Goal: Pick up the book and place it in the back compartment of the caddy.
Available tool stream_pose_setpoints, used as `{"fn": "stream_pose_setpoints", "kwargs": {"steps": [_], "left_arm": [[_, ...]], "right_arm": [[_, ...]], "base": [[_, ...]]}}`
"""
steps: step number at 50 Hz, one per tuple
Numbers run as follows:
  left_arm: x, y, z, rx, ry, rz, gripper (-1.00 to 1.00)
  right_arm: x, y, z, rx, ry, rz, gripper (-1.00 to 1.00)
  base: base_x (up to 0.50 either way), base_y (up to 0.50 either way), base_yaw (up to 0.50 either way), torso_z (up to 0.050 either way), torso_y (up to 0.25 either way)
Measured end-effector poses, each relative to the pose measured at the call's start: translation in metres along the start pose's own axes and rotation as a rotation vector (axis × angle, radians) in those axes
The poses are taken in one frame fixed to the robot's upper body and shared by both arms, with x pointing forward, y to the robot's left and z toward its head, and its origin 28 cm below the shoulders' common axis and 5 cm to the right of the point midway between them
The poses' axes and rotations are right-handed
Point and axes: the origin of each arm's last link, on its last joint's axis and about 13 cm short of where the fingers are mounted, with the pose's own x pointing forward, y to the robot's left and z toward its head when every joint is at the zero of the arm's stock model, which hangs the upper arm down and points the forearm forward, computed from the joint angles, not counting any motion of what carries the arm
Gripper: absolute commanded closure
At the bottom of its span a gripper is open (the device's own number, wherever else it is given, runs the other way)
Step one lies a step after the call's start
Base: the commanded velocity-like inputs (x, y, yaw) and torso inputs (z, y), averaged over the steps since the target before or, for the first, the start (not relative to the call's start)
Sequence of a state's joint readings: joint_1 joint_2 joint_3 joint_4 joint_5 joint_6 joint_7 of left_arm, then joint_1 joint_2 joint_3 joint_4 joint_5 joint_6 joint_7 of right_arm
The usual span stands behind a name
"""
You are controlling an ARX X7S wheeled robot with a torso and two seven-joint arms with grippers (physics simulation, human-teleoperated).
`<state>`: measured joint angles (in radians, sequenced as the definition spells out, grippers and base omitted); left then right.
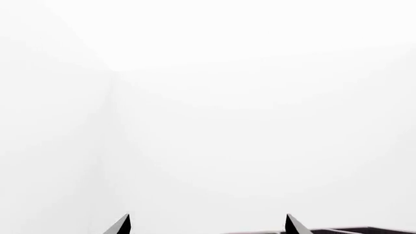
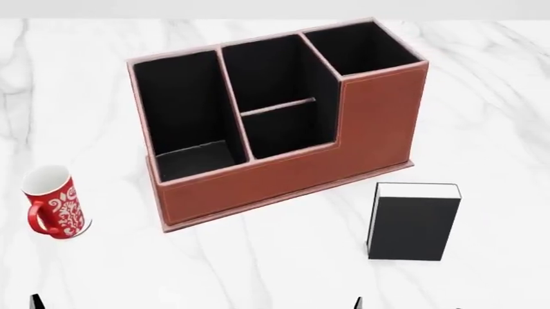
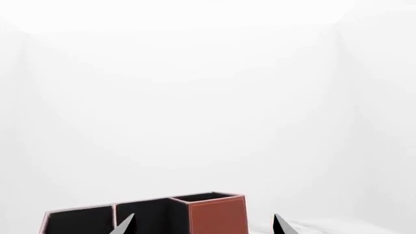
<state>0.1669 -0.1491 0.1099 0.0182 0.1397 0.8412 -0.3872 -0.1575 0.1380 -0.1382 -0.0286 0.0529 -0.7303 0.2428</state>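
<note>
The black book with white page edges stands upright on the marble table, in front of the caddy's right end. The reddish-brown caddy stands mid-table, and its back compartment is the tall black-lined cell at the right end. The caddy also shows in the right wrist view, and a sliver of it in the left wrist view. My left gripper and right gripper are both open and empty, low at the near edge. Only their fingertips show in the head view.
A red patterned mug stands at the left, beside the caddy's left end. The white marble table runs between the grippers and the caddy. Both wrist views look mostly at white wall.
</note>
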Motion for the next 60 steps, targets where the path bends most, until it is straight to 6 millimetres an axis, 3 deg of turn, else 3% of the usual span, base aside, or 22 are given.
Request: {"fn": "stream_pose_setpoints", "kwargs": {"steps": [60], "left_arm": [[0.0004, -0.0001, 0.0001, 0.0, 0.001, -0.003, -1.0]], "right_arm": [[0.0008, -0.001, 0.0007, 0.021, 0.002, -0.001, -1.0]], "base": [[0.0, -0.17, 0.0, 0.0, 0.0]]}}
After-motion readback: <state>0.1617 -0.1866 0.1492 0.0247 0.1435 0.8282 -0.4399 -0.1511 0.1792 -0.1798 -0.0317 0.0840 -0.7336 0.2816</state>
